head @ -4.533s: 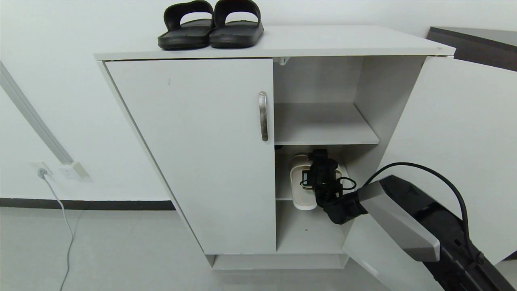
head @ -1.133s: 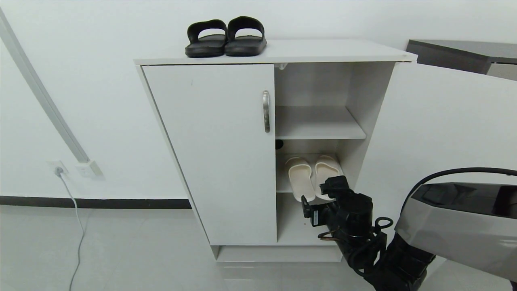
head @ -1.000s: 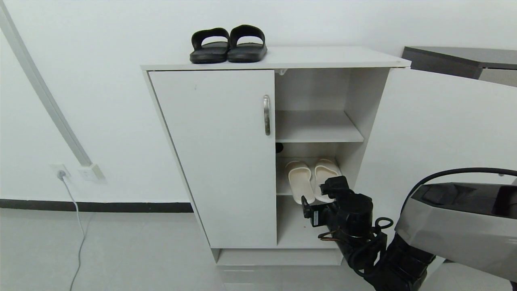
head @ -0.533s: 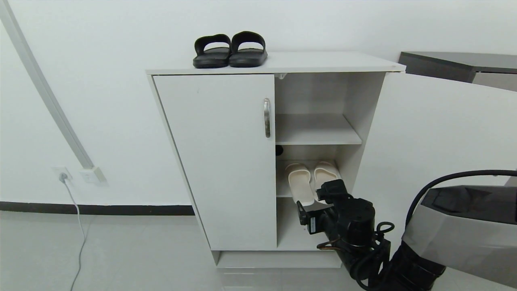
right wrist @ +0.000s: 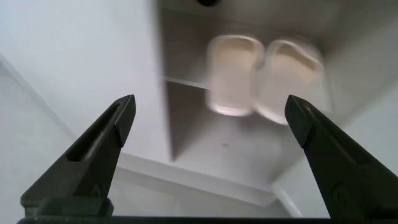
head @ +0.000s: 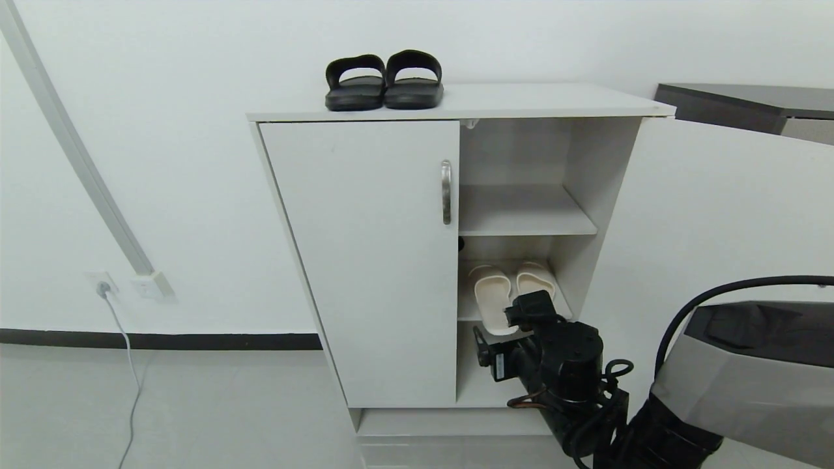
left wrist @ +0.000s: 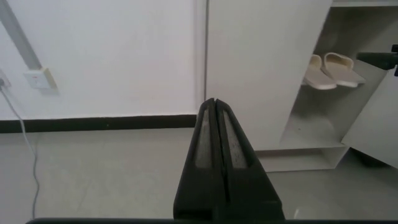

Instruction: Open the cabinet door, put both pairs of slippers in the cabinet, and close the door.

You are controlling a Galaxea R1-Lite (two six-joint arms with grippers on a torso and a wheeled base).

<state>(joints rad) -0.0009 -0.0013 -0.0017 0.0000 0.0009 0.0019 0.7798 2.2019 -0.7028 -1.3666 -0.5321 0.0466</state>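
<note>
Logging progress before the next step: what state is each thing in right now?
Right cabinet door: open.
Left cabinet door: shut.
White slippers: inside, on the lower shelf.
Black slippers: on the cabinet top, not yet stowed.
Left claw: shut, empty.
Right claw: open, empty, before the white slippers.

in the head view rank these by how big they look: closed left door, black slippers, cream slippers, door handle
1. closed left door, largest
2. black slippers and cream slippers: the pairs look about alike, so I won't rank them
3. door handle, smallest
</note>
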